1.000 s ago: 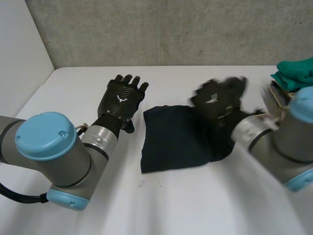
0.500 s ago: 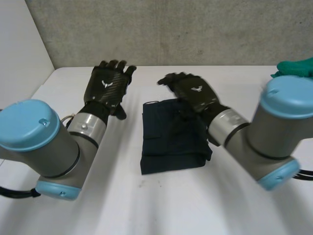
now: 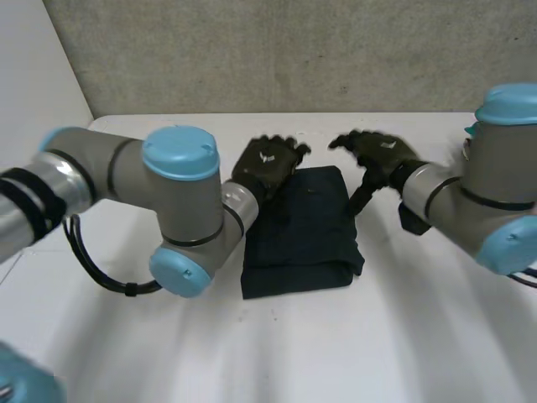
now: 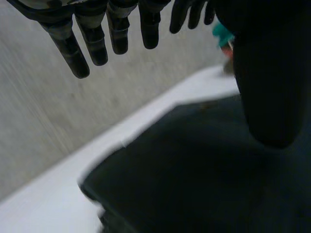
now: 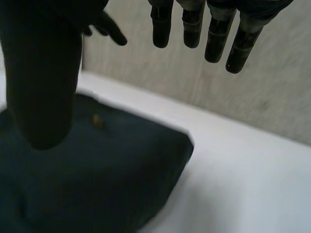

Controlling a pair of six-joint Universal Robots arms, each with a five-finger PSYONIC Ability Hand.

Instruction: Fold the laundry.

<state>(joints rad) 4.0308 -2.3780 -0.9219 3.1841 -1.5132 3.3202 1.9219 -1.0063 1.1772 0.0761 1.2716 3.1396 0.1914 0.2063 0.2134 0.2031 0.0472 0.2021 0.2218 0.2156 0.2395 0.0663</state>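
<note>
At the middle of the white table point(image 3: 336, 353), nearer its far edge than its near edge, lies a dark navy cloth point(image 3: 302, 227). It is folded into a rough rectangle. Stacked layers show along the side facing the table's near edge. A grey concrete wall point(image 3: 294, 50) stands behind the far edge.

Left hand point(image 3: 267, 164): positioned over the far left corner of the cloth, reaching in from the left side of the table. In the left wrist view the fingers point(image 4: 97, 43) are straight and spread, pointing past the cloth's point(image 4: 184, 179) far edge toward the wall, with the thumb held apart from them above the fabric. The fingers are not curled round any fabric. The palm does not rest on the cloth.

Right hand point(image 3: 379, 153): positioned just beside the far right corner of the cloth, above the table surface. In the right wrist view the fingers point(image 5: 194, 29) are straight and apart, the thumb standing clear of them, and they pinch no fabric. The cloth's point(image 5: 112, 165) far right corner lies beside the palm. A small brownish spot point(image 5: 97, 120) shows on the fabric near the thumb.

A green cloth point(image 4: 221, 35) lies at the far right edge of the table, well apart from the navy cloth.
</note>
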